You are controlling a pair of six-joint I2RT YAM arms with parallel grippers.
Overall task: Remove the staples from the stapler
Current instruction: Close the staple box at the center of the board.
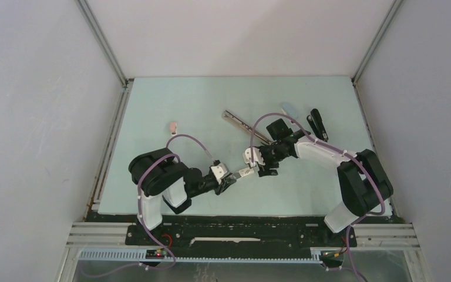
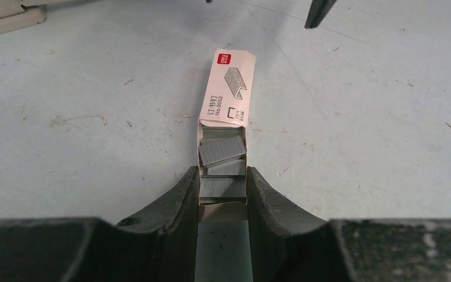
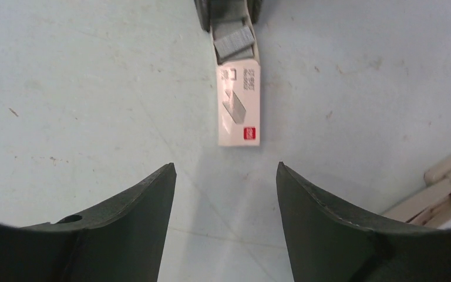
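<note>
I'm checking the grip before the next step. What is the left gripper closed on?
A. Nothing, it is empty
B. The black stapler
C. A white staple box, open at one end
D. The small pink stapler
C: in the left wrist view the left gripper has a finger pressed against each side of the white staple box, whose open end shows the grey staples.

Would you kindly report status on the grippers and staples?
Left gripper shut on staple box. Right gripper open, empty. Loose staples in box, one strip askew. Nothing blocking right gripper.
</note>
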